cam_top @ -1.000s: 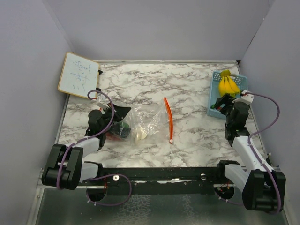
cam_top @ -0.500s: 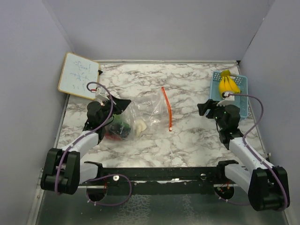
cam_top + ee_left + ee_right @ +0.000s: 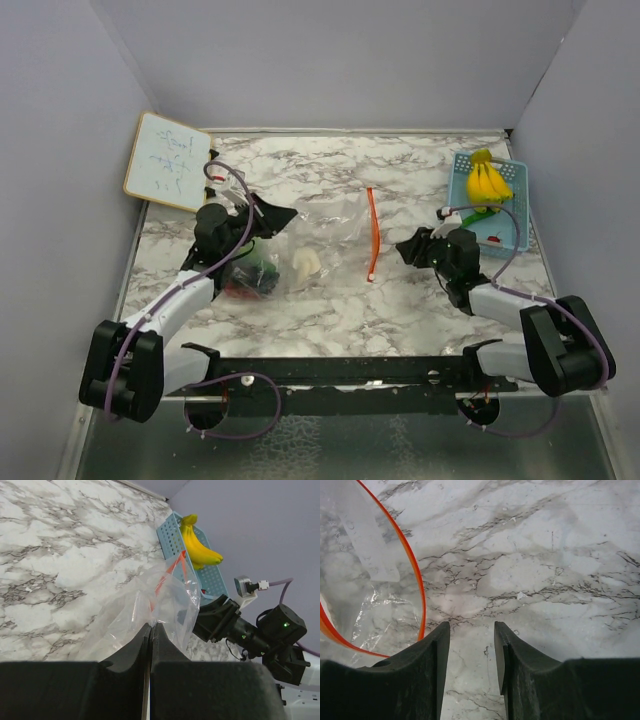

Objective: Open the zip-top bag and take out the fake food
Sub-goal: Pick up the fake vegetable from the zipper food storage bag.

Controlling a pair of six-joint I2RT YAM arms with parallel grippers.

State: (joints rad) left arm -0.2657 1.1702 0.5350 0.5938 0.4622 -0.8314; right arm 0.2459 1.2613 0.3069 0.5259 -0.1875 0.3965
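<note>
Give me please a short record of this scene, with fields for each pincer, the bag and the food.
Left pincer: shut on the clear plastic of the zip-top bag, near its left end
Right pincer: open, over the table, just right of the orange zip strip, holding nothing
Bag mouth: strip curves in two strands in the right wrist view, looks open
Food in bag: dark red and green pieces, one pale piece
Food out: banana bunch, in the blue basket
Other: whiteboard, far left
</note>
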